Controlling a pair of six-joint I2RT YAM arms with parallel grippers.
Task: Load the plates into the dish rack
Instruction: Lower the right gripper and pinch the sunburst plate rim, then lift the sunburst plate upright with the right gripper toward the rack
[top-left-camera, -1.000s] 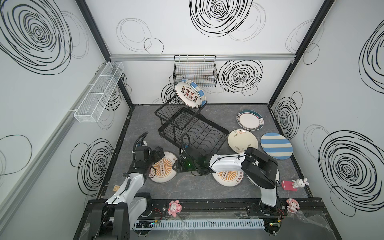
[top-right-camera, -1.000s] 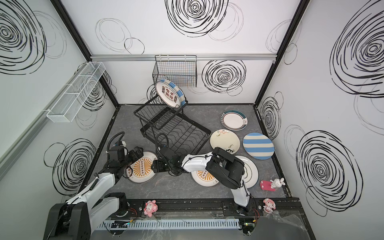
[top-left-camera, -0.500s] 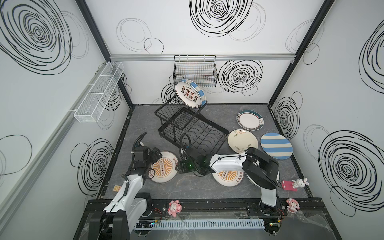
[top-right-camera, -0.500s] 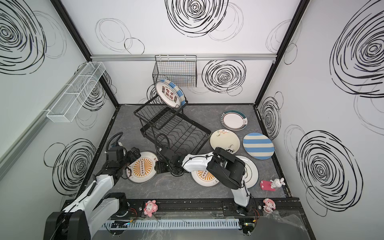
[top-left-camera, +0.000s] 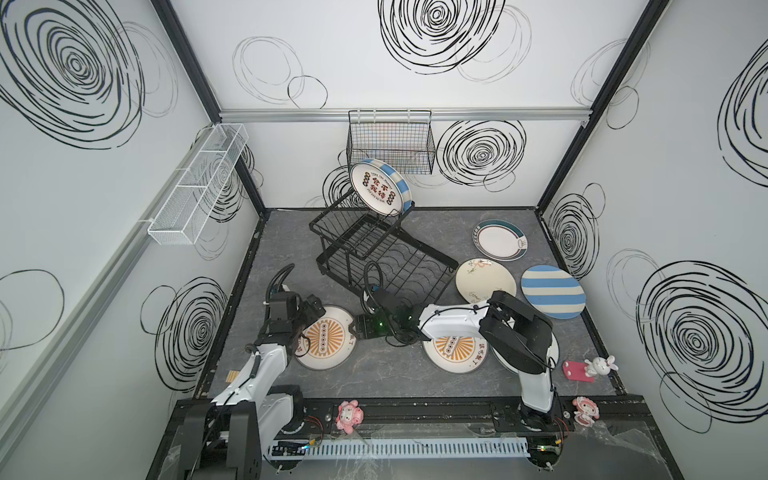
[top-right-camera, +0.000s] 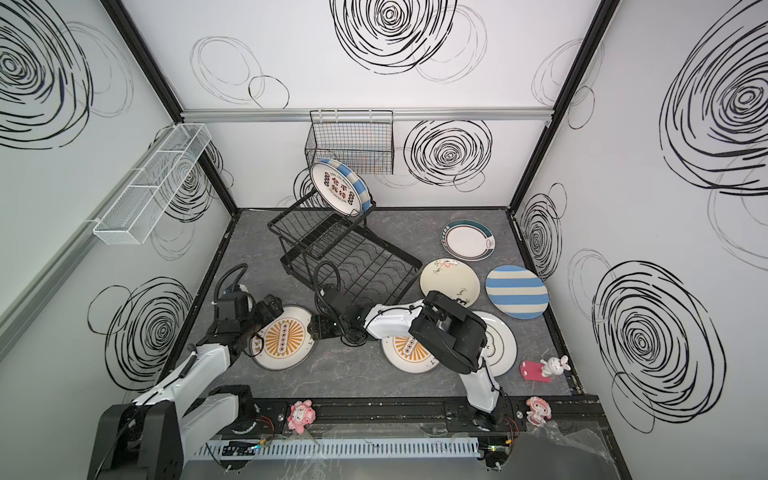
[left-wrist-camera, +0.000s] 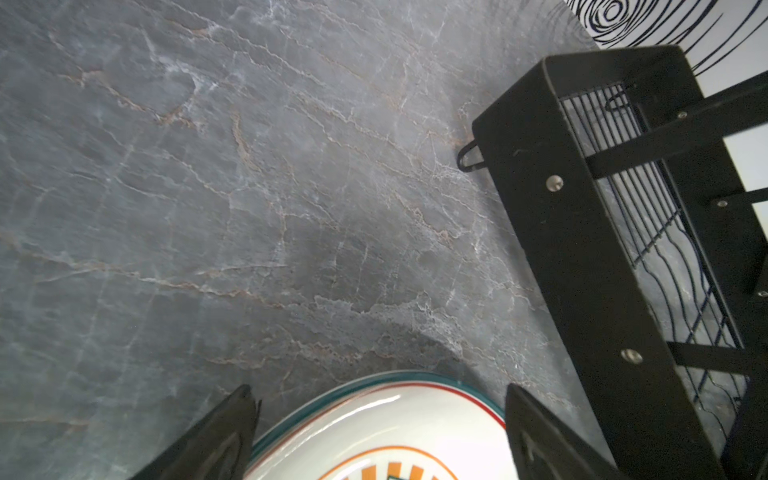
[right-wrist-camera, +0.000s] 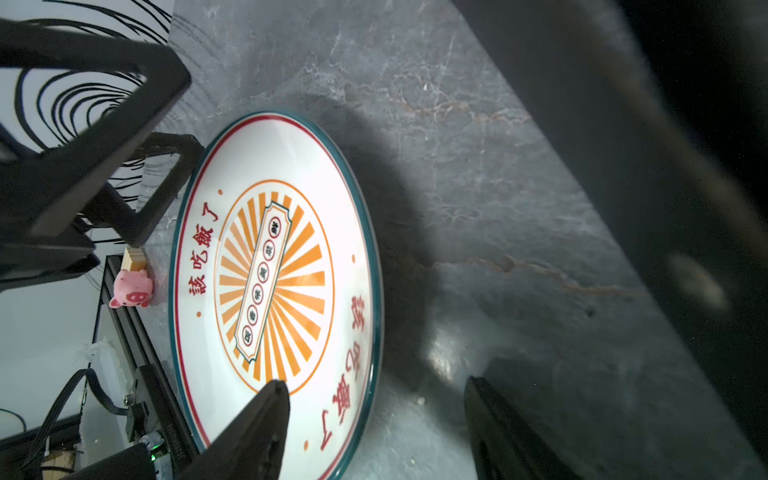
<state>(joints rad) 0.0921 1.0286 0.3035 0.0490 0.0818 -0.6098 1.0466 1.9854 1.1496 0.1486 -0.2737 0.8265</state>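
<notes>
A sunburst plate (top-left-camera: 326, 343) lies flat at the front left. My left gripper (top-left-camera: 312, 311) is at its upper-left rim; in the left wrist view the gripper (left-wrist-camera: 378, 395) is open with the plate's rim (left-wrist-camera: 374, 409) between the fingers. My right gripper (top-left-camera: 358, 329) reaches across to that plate's right edge, open. In the right wrist view one finger (right-wrist-camera: 266, 419) is over the plate (right-wrist-camera: 274, 282) and the other beside it. The black dish rack (top-left-camera: 386, 257) holds a red-character plate (top-left-camera: 376, 189) on its upper tier, with a blue-striped one behind it.
A second sunburst plate (top-left-camera: 453, 353) and a white plate (top-right-camera: 500, 343) lie partly under the right arm. The floral plate (top-left-camera: 484, 280), striped plate (top-left-camera: 552, 291) and teal-rim plate (top-left-camera: 500, 239) lie at the right. Small pink toys (top-left-camera: 348, 415) stand along the front rail.
The left arm has shifted slightly at the plate's left rim. The right arm has shifted slightly too; the other plates have stayed where they were.
</notes>
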